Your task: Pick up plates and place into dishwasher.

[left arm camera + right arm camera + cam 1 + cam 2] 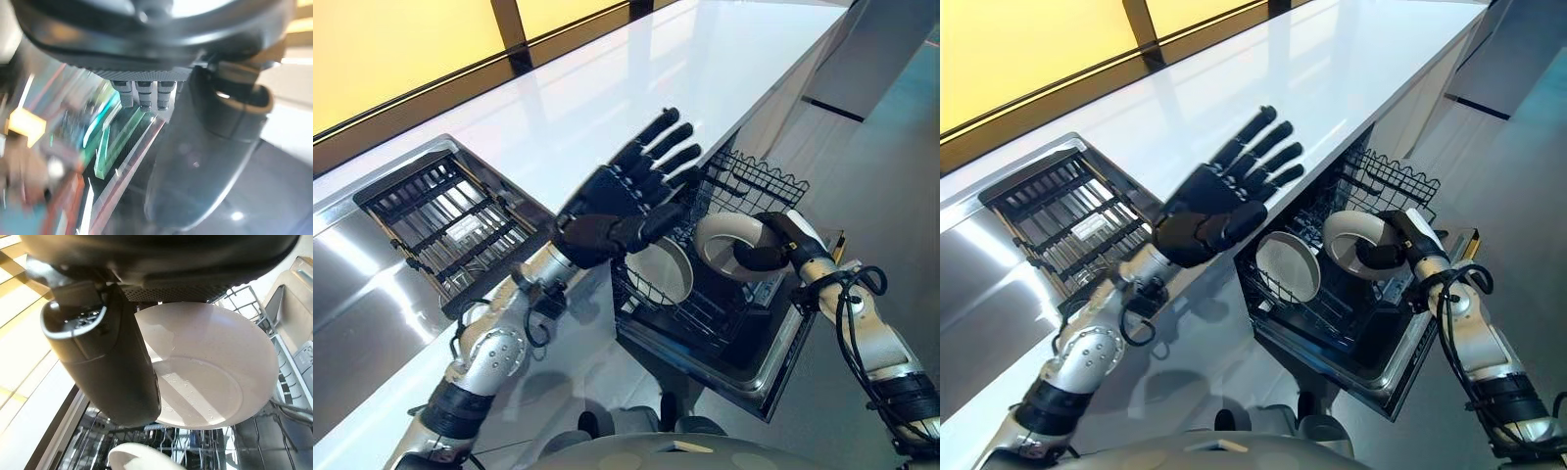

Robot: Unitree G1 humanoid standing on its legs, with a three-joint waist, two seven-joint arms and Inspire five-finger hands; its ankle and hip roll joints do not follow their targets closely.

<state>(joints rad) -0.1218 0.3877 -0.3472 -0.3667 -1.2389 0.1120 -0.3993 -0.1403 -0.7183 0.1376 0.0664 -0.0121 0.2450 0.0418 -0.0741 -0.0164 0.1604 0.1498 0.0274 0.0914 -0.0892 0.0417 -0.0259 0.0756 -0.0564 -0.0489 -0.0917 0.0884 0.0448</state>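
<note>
In the lower right of the head views the right hand (1383, 257) grips a white plate (1351, 239), its thumb curled over the rim and into the dished face; the right wrist view shows the same plate (210, 377) close up, wet with small droplets, the thumb lying across its near edge. The plate is held tilted, nearly on edge, just above the wire rack (1386, 186) of the open dishwasher (1400, 367), which sits right of centre, below the front edge of the table (1332, 69). A second white plate (1288, 266) already stands on edge among the rack's tines, just left of the held one and apart from it; its rim also peeps in at the bottom of the right wrist view. The left hand (1219, 201) is raised in the middle of the frame with fingers straight and spread, holding nothing, palm turned up toward the camera, hanging over the table's front edge and partly in front of the rack. The table is a long, glossy white surface running from the lower left to the upper right. At the left of the frame a dark tray with rows of slots (445, 220) lies in the sink beside a brushed metal surface (362, 294).
</note>
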